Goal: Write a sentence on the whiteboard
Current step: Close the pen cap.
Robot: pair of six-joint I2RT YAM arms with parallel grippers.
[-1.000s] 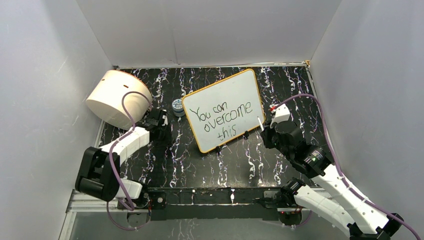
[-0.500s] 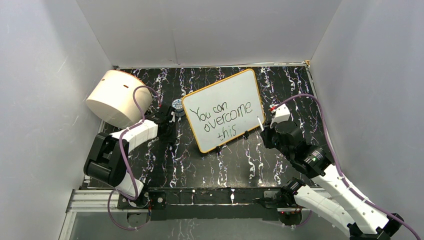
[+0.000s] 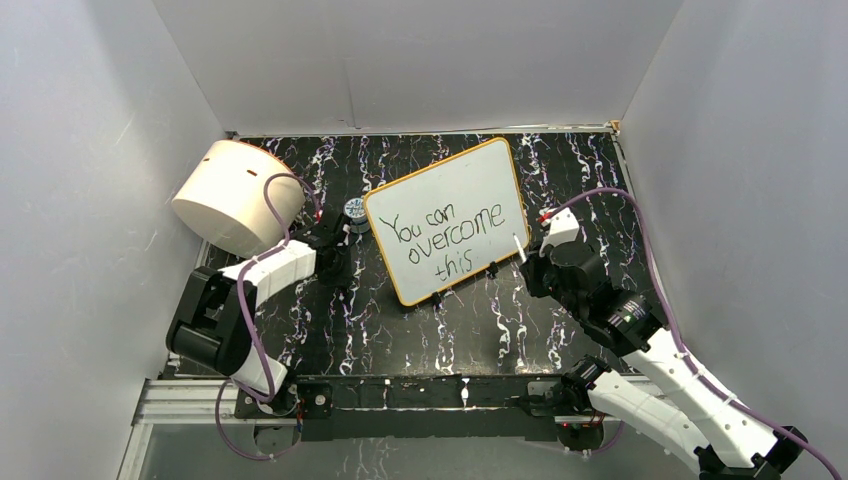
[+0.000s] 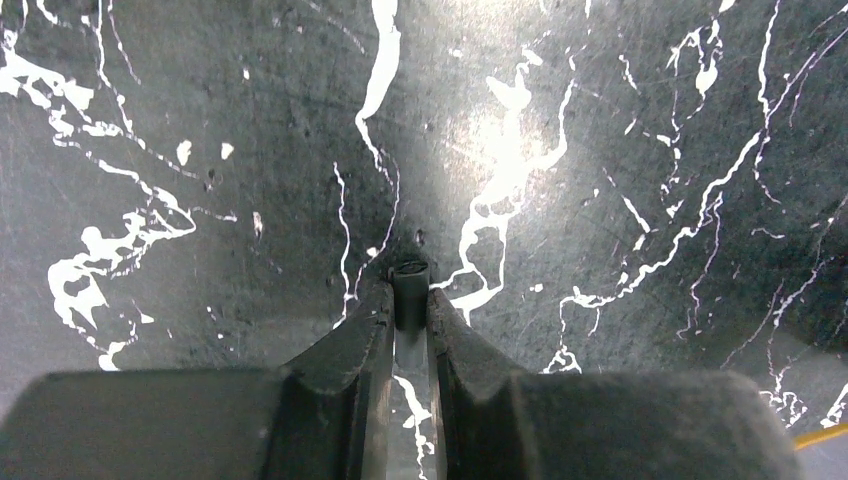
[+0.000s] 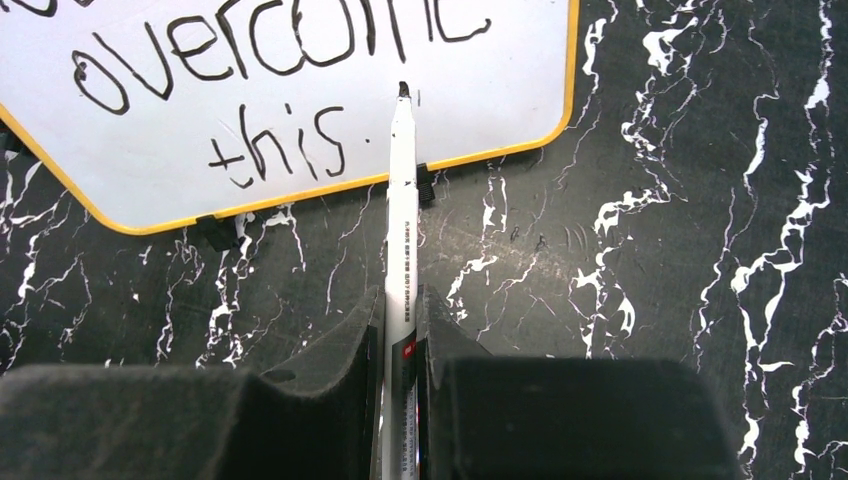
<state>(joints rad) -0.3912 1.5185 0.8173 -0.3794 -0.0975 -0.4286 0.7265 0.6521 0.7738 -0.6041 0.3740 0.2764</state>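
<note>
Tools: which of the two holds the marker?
The right tool: it is shut on the white marker, tip toward the whiteboard. The left tool pinches only a small dark cap.

The sentence [image 3: 445,238] on the whiteboard [image 3: 468,178] reads "You can overcome this", three black handwritten lines rising toward two o'clock; the marker [image 5: 402,250] print is illegible.

From the right wrist, the whiteboard [image 5: 480,90] runs off the top edge; the sentence [image 5: 262,55] loses its first line and the top of "overcome". The marker [image 5: 401,220] disappears at its back end between the right fingers [image 5: 340,375]. Between the left fingers [image 4: 345,345], at their tips, sits a dark stub [image 4: 410,290], too blurred to name.
</note>
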